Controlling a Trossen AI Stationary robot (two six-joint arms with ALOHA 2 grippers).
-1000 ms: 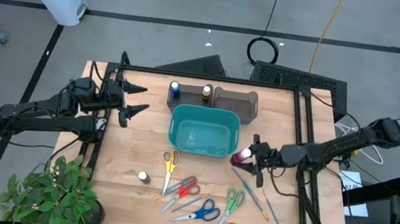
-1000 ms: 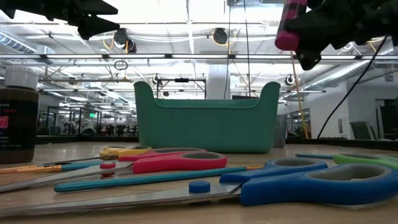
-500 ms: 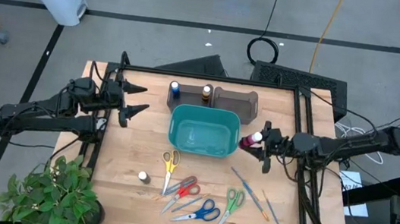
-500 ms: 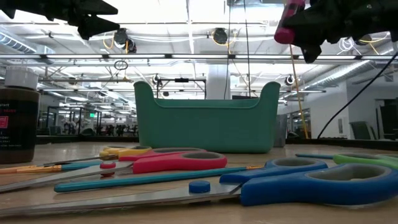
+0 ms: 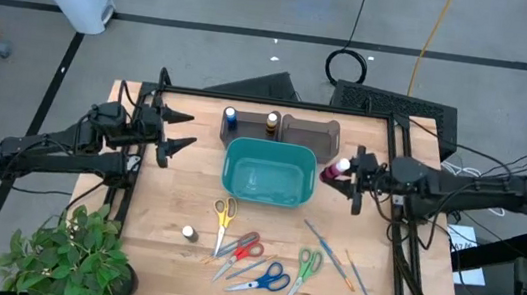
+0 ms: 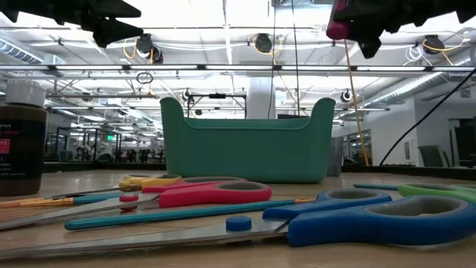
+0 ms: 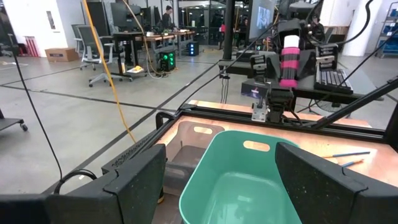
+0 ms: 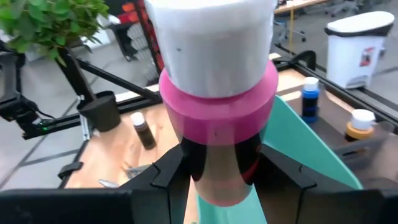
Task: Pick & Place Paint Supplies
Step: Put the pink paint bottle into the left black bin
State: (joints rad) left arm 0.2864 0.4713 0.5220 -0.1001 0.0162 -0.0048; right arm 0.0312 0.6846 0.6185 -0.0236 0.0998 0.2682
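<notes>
the right gripper (image 5: pixel 346 171) hangs right of the frame's center in the high view, just beside the right rim of the teal bin (image 5: pixel 269 171). its fingers (image 8: pixel 163 177) are partly closed, clamped on a white-capped bottle with a pink band (image 8: pixel 214 93), held off the tabletop (image 5: pixel 177 197). the left gripper (image 5: pixel 181 129) waits at center left, fingers (image 7: pixel 134 177) spread wide, holding nothing. a white-capped blue bottle (image 5: pixel 230 117) and an amber bottle (image 5: pixel 272 121) stand just above the bin; a small dark bottle (image 5: pixel 190 232) stands lower left, near the scissors (image 5: pixel 255 259); brushes (image 5: pixel 331 253) lie lower right.

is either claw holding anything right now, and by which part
The right claw holds a small paint bottle with a white cap and pink band, gripped around its dark body below the band. The left claw is open and empty.
</notes>
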